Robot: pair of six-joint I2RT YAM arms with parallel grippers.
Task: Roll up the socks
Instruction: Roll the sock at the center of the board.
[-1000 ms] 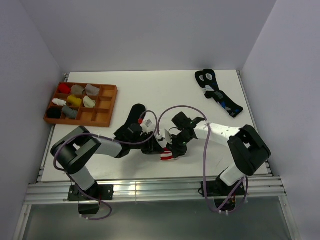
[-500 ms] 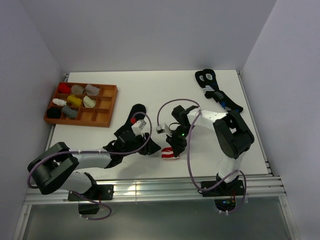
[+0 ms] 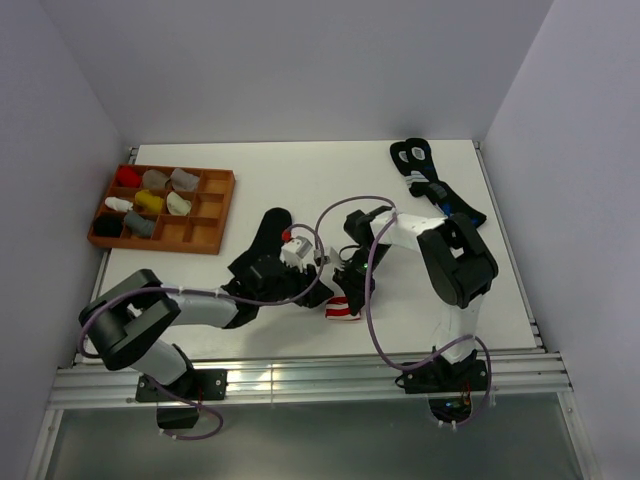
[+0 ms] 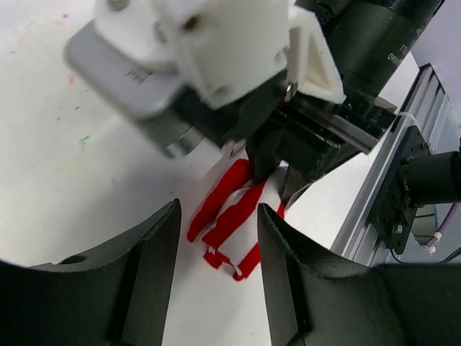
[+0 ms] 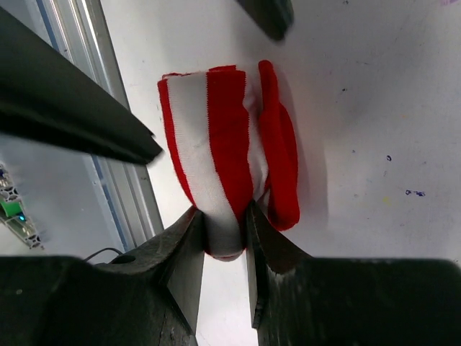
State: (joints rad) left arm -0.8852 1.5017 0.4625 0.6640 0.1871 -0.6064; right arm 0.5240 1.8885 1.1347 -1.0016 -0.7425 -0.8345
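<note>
The red-and-white striped sock [image 3: 343, 309] lies folded on the white table near the front edge. My right gripper [image 5: 225, 216] is shut on one folded end of this striped sock [image 5: 216, 130]. My left gripper [image 4: 218, 216] stands open right beside it, and the sock [image 4: 232, 220] shows on the table past the gap between its fingers, touching neither. In the top view both grippers meet over the sock, left gripper [image 3: 318, 291] and right gripper [image 3: 350, 292]. The black sock [image 3: 272, 224] lies flat behind my left arm, partly covered by it.
An orange compartment tray [image 3: 216, 216] with several small sock bundles stands at the back left. Dark socks with white rings and blue marks [image 3: 436, 191] lie at the back right. An aluminium rail [image 3: 300, 375] runs along the table's front edge, close to the striped sock.
My left gripper's jaws have spread wider beside the striped sock, and the left arm's elbow has swung right and back. The right gripper keeps its hold on the sock.
</note>
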